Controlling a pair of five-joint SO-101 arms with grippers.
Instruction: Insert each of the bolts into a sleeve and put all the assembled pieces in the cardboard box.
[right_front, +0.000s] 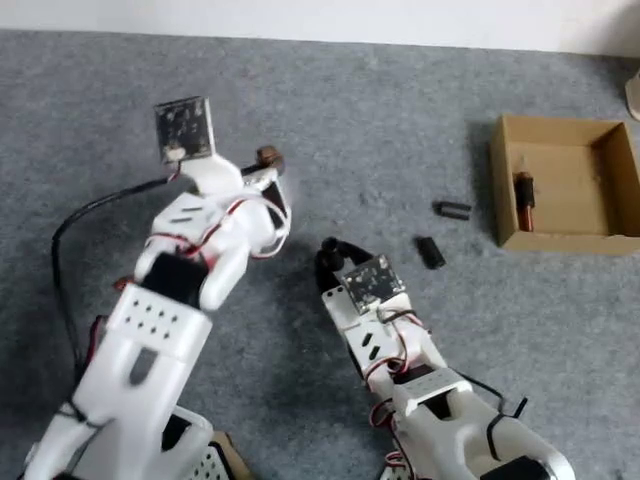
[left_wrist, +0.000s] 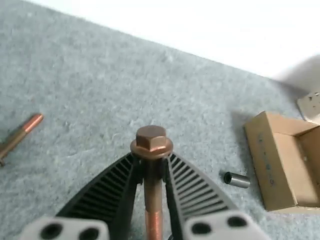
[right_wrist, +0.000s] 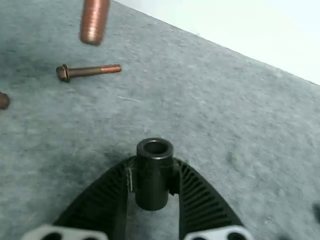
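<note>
Clamping a copper-coloured hex-head bolt (left_wrist: 151, 142) in the left pincer (left_wrist: 152, 165), a short black tubular sleeve (right_wrist: 154, 175) in the right pincer (right_wrist: 153, 167); seemingly poised for insertion, needing tip-to-bore alignment next.

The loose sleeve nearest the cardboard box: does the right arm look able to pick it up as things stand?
Probably not yet. The right pincer is shut on a second sleeve, so it has no free grip. The path looks free: only bare carpet lies between it and the loose sleeve.

Overhead, left-wrist close-up sharing cardboard box (right_front: 565, 195)
</note>
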